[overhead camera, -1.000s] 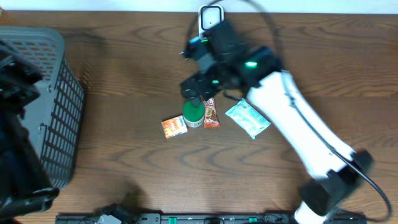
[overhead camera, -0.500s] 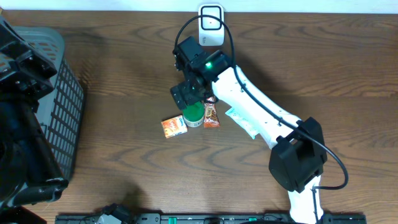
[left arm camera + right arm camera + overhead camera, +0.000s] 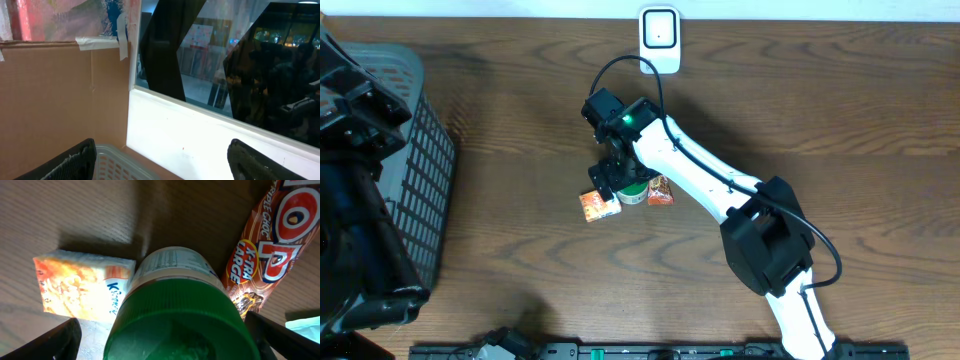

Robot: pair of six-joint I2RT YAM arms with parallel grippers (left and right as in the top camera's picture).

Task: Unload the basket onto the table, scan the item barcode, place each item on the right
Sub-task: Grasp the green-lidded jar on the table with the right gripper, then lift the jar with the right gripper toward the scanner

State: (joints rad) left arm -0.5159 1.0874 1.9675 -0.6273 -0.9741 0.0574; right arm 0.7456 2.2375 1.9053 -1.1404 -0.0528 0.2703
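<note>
Lower the right tool (image 3: pixel 162 330), spread wide and holding nothing, straight down over the jar (image 3: pixel 175 280), seemingly the item to scan, standing mid-tabletop (image 3: pixel 520 120). Keep the fingers (image 3: pixel 50 345) at nine and three o'clock of the lid (image 3: pixel 200 325), as in the wrist view, and close on the body below the lid rather than on the lid itself. Watch the neighbours: orange packet (image 3: pixel 80 287) close against the jar at nine o'clock, chocolate bar (image 3: pixel 270 245) just beside it at three o'clock, so little room for either finger.

Expect a hard, smooth, round wall under a printed white label (image 3: pixel 167 257), probably slippery; grip squarely. Lid: green, round, matte plastic. Packet: flat, soft-looking, rectangular. Bar: long, thin, in a glossy wrapper.

Once lifted, carry toward the white scanner (image 3: pixel 659 28) at twelve o'clock and turn the label to face it. Leave the left tool (image 3: pixel 162 150) alone: open, empty, above the rim of the basket (image 3: pixel 115 157).
</note>
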